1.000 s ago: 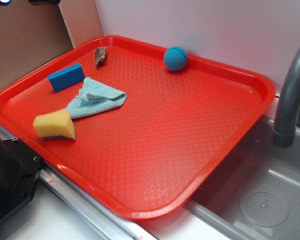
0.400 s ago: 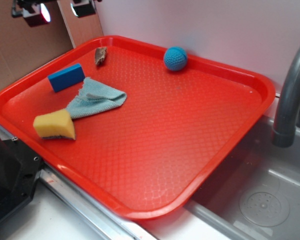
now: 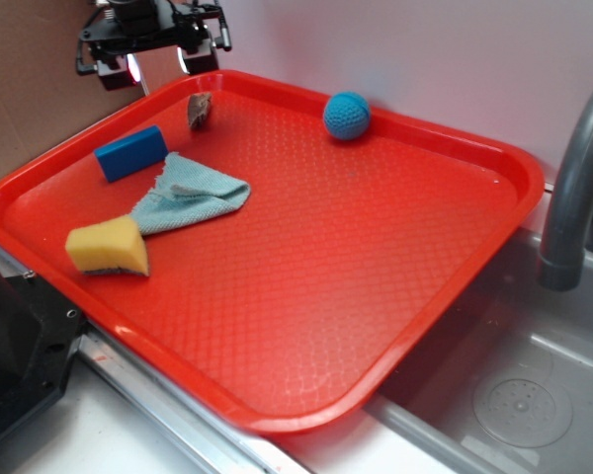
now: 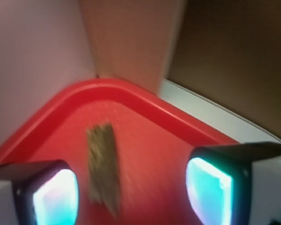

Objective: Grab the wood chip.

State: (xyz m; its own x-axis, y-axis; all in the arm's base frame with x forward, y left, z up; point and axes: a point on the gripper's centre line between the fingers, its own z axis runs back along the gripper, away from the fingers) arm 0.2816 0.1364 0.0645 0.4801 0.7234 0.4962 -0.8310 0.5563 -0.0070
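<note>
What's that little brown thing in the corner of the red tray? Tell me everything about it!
That is the wood chip: a small, flat, rough piece of brown-grey wood or bark, longer than wide, with uneven edges. It lies flat on the red tray near the far corner, just beyond the blue block. Nothing touches it except the tray. In the blurry wrist view it sits between the gripper's open fingers, which hang above it.

Bright red tray (image 3: 395,296) with a fine embossed diamond pattern. Mottled brown-grey wood chip (image 3: 198,110) near the far left corner. Solid blue block (image 3: 130,153); pale teal woven cloth (image 3: 190,196); yellow sponge wedge (image 3: 107,247) with a darker base. Teal knitted ball (image 3: 347,116) by the far edge. Black gripper (image 3: 158,61) with glowing white-cyan pads (image 4: 55,199).
</note>
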